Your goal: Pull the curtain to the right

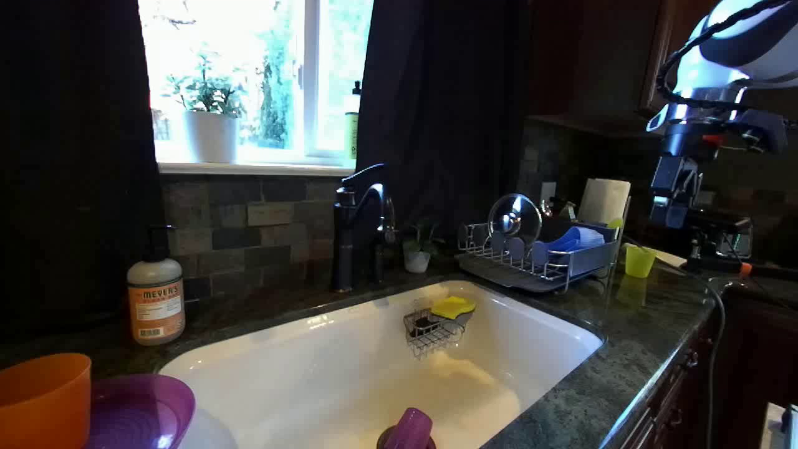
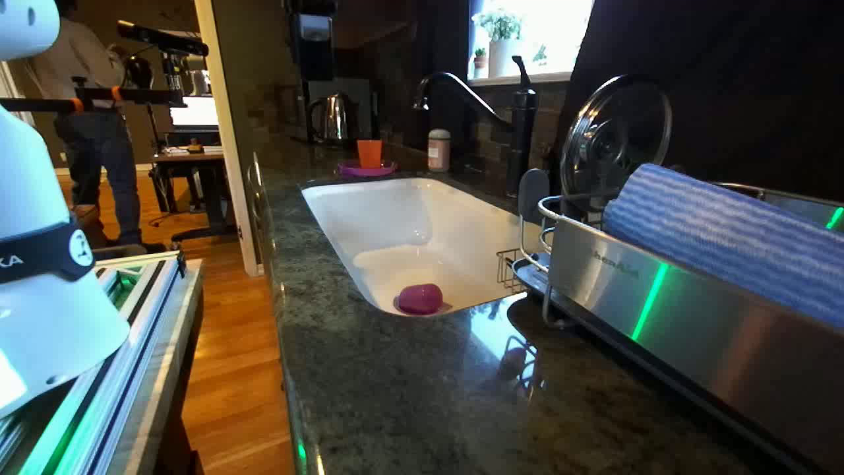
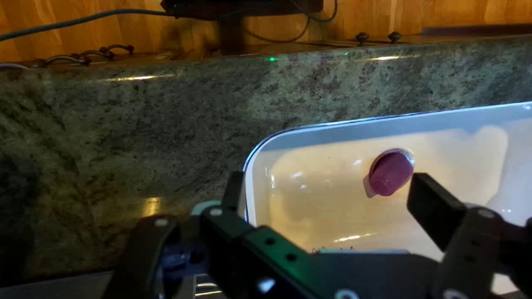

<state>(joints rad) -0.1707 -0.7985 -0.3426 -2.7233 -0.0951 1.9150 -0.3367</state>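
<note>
The curtain [image 1: 436, 112] is a tall dark navy drape with soft folds, hanging right of the window behind the faucet. It also shows in an exterior view [image 2: 738, 79] behind the dish rack. A blacker curtain panel [image 1: 68, 156] hangs left of the window. My gripper [image 1: 672, 215] is in the air at the right, well apart from the curtain. In the wrist view my gripper [image 3: 327, 182] is open, with its fingers wide apart and nothing between them. It points down over the sink end and counter. The curtain is out of the wrist view.
A dish rack [image 1: 567, 268] with a glass lid [image 1: 515, 218] stands below the curtain. The black faucet [image 1: 346, 243] and a small potted plant [image 1: 416, 259] stand before it. A white sink [image 1: 299, 355] holds a purple cup [image 3: 390, 174]. A yellow-green cup [image 1: 639, 262] stands beyond.
</note>
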